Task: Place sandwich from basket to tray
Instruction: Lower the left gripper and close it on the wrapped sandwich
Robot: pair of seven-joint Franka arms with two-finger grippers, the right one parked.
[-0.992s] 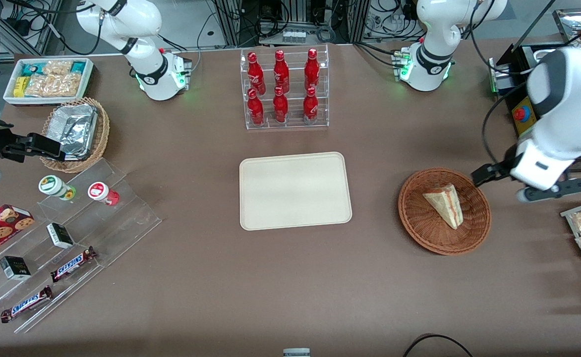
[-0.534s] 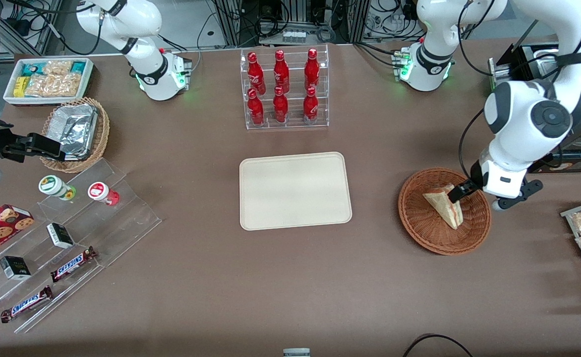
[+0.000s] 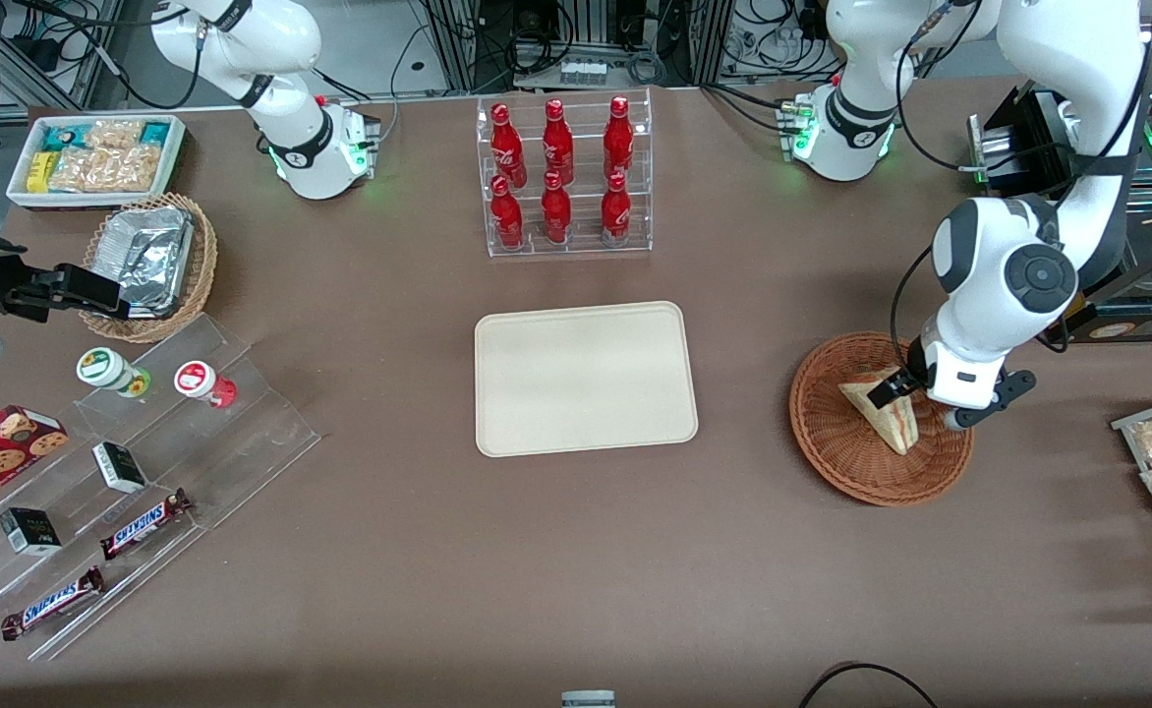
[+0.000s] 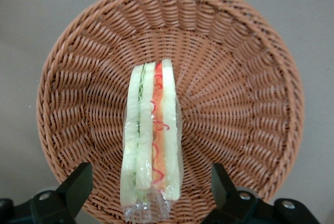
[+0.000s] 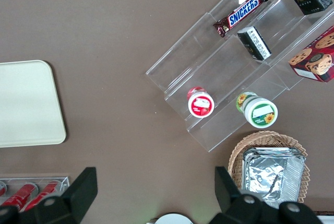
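I am holding the gripper (image 3: 892, 385) low over the basket (image 3: 836, 447), its fingers (image 4: 78, 185) spread wide on either side of the sandwich (image 4: 152, 140) and gripping nothing. The sandwich is lying in the basket, filling edge up. The tray (image 3: 586, 378) is sitting well apart, toward the parked arm's end.

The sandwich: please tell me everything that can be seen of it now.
The sandwich is a triangular wedge of pale bread in clear wrap, with green, pink and red filling along its cut edge. It lies in the basket, cut edge facing up. The gripper is open above it, one finger on each side of the wedge, not yet closed on it.
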